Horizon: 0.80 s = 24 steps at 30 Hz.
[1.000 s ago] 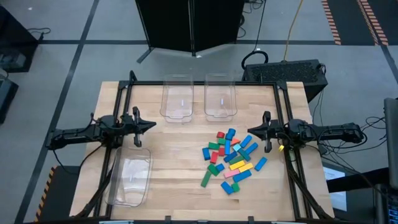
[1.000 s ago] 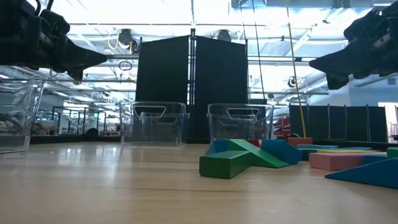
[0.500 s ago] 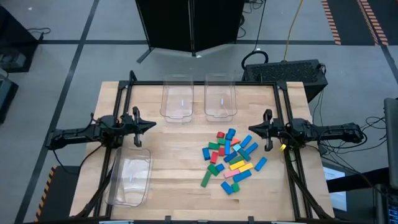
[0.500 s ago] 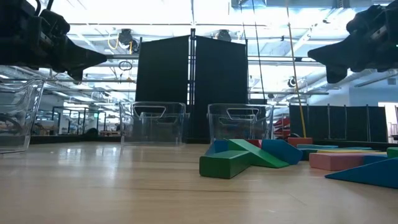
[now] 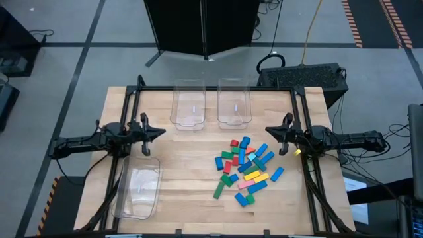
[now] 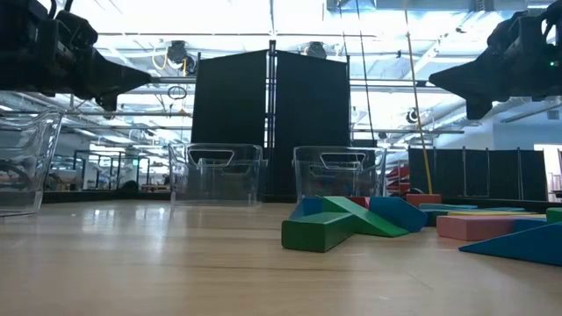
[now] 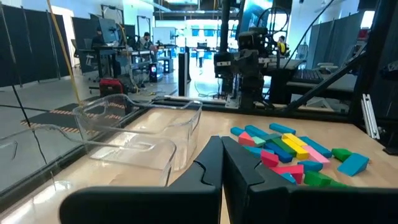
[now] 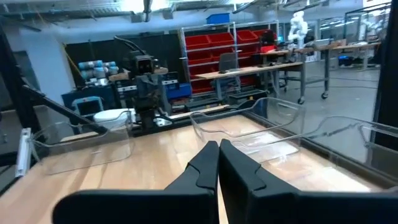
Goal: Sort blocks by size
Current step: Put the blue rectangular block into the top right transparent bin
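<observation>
The blocks (image 5: 244, 168) lie clustered on the surface's right half, just inboard of the right pincer (image 5: 271, 133), fingers pressed together, well apart from the equally closed left pincer (image 5: 158, 133).

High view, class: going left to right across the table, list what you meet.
Left claw → lone bin → two bins at the far edge → blocks → right claw.

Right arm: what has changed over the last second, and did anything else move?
The right hand has risen a little and swung slightly toward the bins' end, fingers shut, holding nothing. The left hand, the blocks and the three clear bins stayed as they were.
</observation>
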### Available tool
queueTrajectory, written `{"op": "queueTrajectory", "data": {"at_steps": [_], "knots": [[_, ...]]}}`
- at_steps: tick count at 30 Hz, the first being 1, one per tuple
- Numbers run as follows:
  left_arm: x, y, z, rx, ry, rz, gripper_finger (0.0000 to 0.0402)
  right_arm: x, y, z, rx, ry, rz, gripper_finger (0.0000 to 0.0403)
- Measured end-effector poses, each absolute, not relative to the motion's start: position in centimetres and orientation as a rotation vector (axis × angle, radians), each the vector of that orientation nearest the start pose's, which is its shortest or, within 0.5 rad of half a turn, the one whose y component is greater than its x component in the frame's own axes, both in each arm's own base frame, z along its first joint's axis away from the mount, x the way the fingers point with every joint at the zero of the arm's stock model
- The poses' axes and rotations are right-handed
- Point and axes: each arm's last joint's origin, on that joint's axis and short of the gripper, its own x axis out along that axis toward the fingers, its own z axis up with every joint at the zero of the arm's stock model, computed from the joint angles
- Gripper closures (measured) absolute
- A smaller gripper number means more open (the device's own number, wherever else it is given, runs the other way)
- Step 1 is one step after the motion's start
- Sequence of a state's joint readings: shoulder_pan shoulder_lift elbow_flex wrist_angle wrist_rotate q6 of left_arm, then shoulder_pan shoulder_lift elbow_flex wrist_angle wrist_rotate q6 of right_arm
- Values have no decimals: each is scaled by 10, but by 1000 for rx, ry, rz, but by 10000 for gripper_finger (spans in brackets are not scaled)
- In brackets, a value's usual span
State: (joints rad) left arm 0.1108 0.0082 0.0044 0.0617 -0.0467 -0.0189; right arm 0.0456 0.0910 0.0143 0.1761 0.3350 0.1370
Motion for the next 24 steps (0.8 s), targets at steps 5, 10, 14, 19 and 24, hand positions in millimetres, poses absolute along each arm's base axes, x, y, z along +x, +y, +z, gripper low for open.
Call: {"op": "queueTrajectory", "data": {"at_steps": [5,10,14,19,24], "knots": [[96,14,173,13,-83,230,401,100,-8,178,115,-115,-381,368],[96,17,172,37,-68,324,399,99,-12,179,123,-135,-459,303],[95,18,172,37,-55,360,379,98,-15,179,155,-141,-497,248],[94,18,178,34,-74,366,343,99,-16,177,173,-129,-509,200],[93,18,194,24,-98,377,314,101,-16,176,181,-114,-508,178]]}}
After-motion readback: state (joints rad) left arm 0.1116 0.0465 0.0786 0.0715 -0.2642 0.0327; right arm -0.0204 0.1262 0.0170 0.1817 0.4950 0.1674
